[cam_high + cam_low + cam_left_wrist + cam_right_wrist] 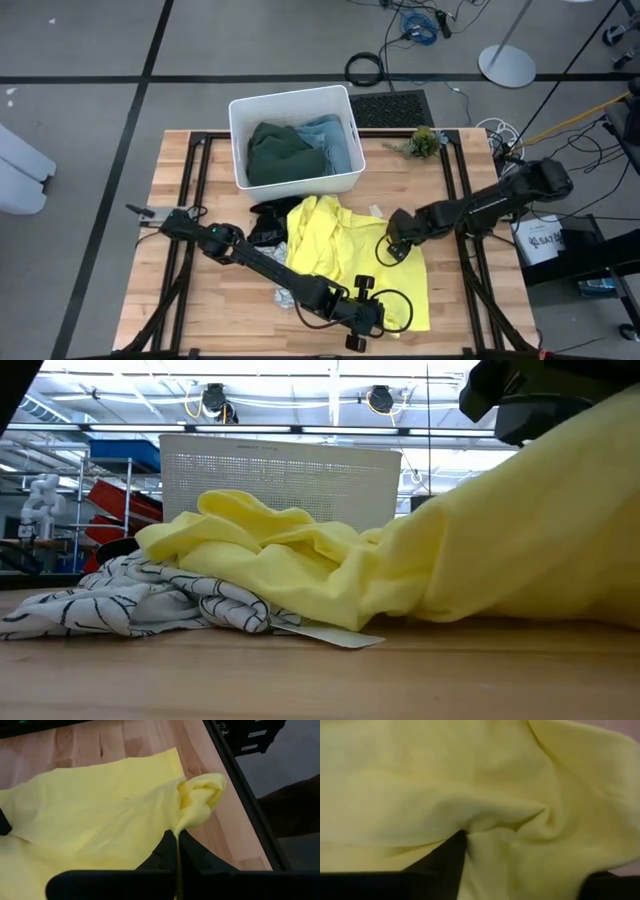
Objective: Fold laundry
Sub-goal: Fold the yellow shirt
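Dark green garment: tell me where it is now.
In the high view, the dark green garment lies inside the white bin, on its left side, beside the light blue garment.

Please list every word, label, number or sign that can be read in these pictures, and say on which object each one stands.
No text can be read with certainty.
Label on the white box beside the table's right edge: dark print, too small to read.
White tag lying under the yellow garment: no print shows.
White bin, patterned garment: a line pattern only, no letters.

The black garment [264,222] lies mostly hidden, apparently tucked under the yellow garment [345,250].
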Robot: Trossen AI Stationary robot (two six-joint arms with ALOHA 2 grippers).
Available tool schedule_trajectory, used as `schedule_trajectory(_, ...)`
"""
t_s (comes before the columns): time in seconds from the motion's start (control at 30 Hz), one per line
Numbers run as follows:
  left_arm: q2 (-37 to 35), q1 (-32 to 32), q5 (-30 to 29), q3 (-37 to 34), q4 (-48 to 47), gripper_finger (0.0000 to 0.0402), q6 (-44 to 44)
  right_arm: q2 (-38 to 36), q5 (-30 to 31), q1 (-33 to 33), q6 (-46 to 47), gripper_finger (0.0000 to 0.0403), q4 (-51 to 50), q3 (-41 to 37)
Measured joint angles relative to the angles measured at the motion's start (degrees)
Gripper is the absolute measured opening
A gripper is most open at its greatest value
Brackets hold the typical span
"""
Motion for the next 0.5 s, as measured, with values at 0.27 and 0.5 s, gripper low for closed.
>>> schedule_trajectory(0.27,0.0,-0.4,-0.9,0.0,-0.1,0.0002,0.1,0.1,2.9,7.5,3.9,0.0017,6.3,1.9)
schedule_trajectory(0.5,0.1,-0.3,-2.5,1.7,-0.5,0.0002,1.3,-0.7,1.0,5.9,-2.9,0.0006,-7.0,12.4)
